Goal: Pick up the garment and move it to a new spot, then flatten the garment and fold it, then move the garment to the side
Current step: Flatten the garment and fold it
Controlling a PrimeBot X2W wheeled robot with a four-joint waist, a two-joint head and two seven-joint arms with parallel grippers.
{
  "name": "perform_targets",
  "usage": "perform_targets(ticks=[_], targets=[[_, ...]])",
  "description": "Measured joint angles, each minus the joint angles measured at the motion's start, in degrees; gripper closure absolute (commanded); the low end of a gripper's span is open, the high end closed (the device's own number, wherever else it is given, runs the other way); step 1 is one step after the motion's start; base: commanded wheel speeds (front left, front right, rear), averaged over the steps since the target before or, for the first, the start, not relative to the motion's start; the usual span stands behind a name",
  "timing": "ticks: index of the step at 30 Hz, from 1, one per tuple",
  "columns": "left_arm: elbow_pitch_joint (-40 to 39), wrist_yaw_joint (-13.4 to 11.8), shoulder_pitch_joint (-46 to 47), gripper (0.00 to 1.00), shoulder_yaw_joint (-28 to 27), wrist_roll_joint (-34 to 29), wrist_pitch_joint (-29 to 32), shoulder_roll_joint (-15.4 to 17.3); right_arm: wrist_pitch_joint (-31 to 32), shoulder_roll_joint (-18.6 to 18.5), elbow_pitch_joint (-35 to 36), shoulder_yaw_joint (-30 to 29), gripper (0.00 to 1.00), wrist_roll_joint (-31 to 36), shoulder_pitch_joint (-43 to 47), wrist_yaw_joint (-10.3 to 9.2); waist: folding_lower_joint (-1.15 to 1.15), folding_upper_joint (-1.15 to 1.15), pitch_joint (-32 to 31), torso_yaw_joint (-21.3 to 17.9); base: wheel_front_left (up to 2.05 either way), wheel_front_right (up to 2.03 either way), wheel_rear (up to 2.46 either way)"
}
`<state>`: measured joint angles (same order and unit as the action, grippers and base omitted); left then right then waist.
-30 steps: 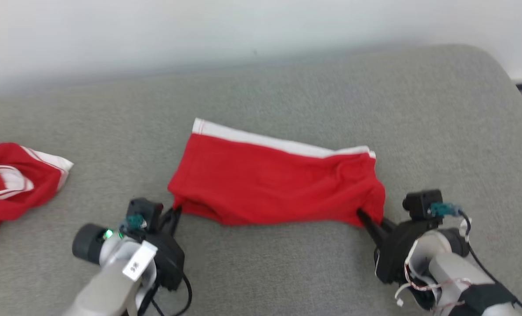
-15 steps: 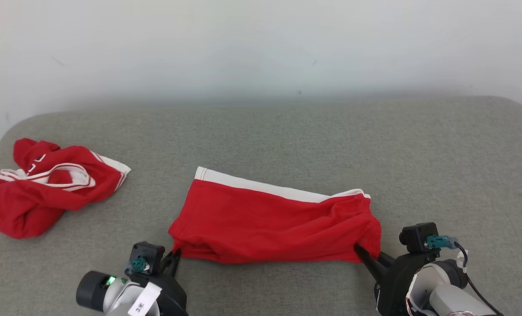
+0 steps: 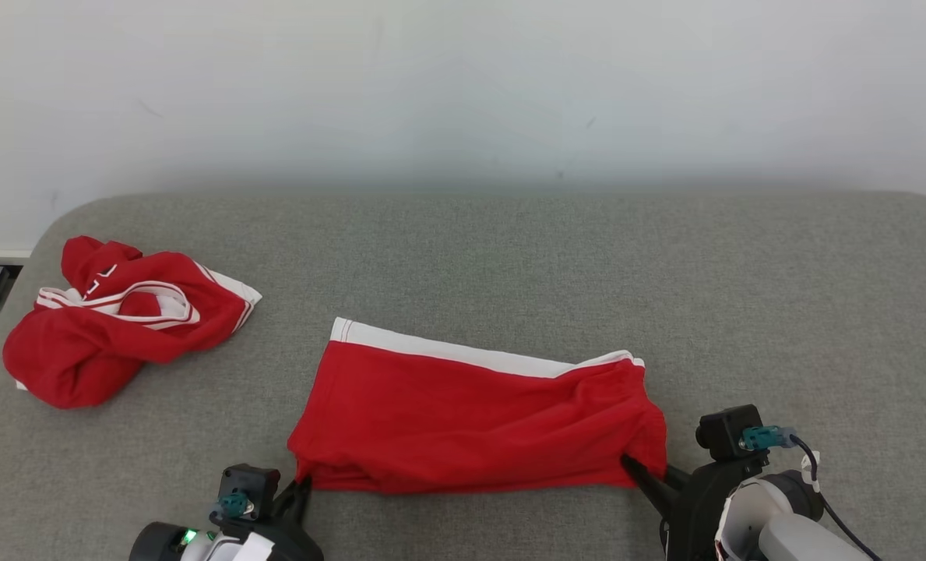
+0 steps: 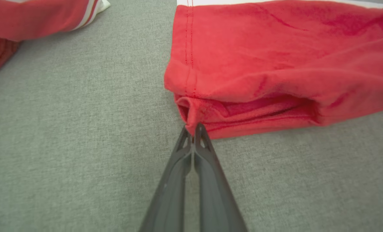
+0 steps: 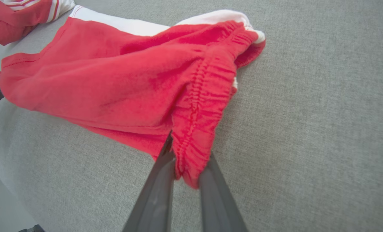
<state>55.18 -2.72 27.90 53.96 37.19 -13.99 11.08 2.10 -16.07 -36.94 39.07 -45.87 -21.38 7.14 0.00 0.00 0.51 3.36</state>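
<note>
Two end effectors hold the red garment (image 3: 470,421) by its near corners, and we see it stretched between them across the grey fabric-covered worktop (image 3: 782,296). In the head view the garment lies toward 6 o'clock from the worktop's middle, its long side running from 9 to 3 o'clock. A white band (image 3: 447,354) runs along its 12 o'clock edge.

We find the left end effector (image 3: 301,485) at the garment's 7 o'clock corner. In the left wrist view its two dark fingers are pressed together, with the stitched hem corner pinched at the very tips. Layers of red cloth show stacked along the near edge there.

We find the right end effector (image 3: 632,467) at the 5 o'clock corner. In the right wrist view its fingers stand slightly apart, clamped on a bunch of the gathered elastic waistband (image 5: 197,96), which hangs down between them.

We also see a second red garment (image 3: 112,327) with white stripes, crumpled in a heap. It sits toward 10 o'clock from the held one, well apart from it and near the worktop's rounded corner. A pale wall (image 3: 463,93) rises behind the worktop at 12 o'clock.
</note>
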Motion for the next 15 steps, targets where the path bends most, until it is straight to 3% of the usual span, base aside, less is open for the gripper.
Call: perform_targets(ticks=[5, 6, 7, 8, 15], targets=[[-0.6, -0.29, -0.14, 1.0, -0.08, 0.07, 0.0, -0.11, 0.77, -0.42, 0.09, -0.26, 1.0, -0.01, -0.03, -0.1, 0.01, 0.0, 0.69, -0.18, 0.0, 0.0, 0.0], [-0.62, -0.3, -0.14, 1.0, -0.26, 0.13, 0.0, -0.11, 1.0, -0.42, 0.09, -0.26, 0.86, -0.01, -0.04, -0.14, 0.01, 0.0, 0.75, -0.18, 0.0, 0.0, 0.0], [-0.62, -0.3, -0.15, 0.71, -0.45, 0.2, 0.0, -0.11, 1.05, -0.41, 0.1, -0.26, 0.43, -0.02, -0.04, -0.15, 0.01, 0.0, 0.79, -0.17, 0.0, 0.0, 0.0], [-0.71, -0.31, -0.15, 0.0, -0.71, 0.27, 0.0, -0.12, 1.27, -0.41, 0.16, -0.4, 0.0, -0.18, -0.04, -0.18, 0.0, 0.0, 0.82, -0.17, 0.0, 0.0, 0.0], [-2.21, -1.41, -0.49, 0.0, -2.74, 1.18, -0.16, 0.55, 1.43, -0.45, 2.37, -2.5, 0.0, -3.74, 0.04, -0.33, 0.0, 0.0, 0.09, -0.13, 0.0, 0.0, 0.0]])
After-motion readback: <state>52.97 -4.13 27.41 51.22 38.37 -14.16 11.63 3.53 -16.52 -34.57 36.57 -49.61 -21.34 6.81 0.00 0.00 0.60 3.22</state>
